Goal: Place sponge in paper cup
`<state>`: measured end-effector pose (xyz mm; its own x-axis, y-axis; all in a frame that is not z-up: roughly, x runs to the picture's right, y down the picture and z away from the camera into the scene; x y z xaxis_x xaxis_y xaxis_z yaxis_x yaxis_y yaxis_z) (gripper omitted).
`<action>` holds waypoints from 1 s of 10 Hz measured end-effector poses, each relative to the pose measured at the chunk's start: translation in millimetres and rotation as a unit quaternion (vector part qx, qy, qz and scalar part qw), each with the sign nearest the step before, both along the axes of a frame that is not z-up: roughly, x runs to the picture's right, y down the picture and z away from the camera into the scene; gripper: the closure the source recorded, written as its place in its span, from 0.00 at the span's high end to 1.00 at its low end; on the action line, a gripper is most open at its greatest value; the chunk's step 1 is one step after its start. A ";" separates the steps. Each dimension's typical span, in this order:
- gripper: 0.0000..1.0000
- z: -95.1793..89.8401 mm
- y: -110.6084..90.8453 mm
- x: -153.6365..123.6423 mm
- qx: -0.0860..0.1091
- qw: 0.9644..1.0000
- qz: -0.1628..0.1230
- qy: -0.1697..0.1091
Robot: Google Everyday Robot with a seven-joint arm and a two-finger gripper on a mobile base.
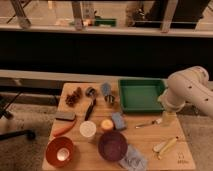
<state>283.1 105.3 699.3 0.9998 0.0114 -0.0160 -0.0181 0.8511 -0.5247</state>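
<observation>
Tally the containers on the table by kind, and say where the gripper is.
Bowls: 2 (orange bowl, dark purple bowl)
Paper cup: 1
Green tray: 1
Total: 4
Gripper: open, at the table's right side, by the tray's near right corner.

Here's the arm [189, 89]: cream-white all over, thick rounded links under a smooth matte shell, a few small dark dots on its side. Fat, bulging joint above the gripper [168, 118], which sits pale and yellowish at the arm's lower end.
</observation>
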 end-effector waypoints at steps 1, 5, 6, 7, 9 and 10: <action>0.80 2.7 0.0 -5.7 0.001 1.000 -0.004 -0.010; 0.80 2.4 7.0 -31.0 0.006 0.998 -0.035 -0.045; 0.80 0.2 8.9 -38.5 0.007 0.997 -0.046 -0.055; 0.80 -1.7 10.2 -42.9 0.008 0.997 -0.055 -0.062; 0.80 -4.4 13.5 -57.7 0.011 0.993 -0.081 -0.083; 0.80 -4.9 15.4 -68.8 0.014 0.990 -0.101 -0.098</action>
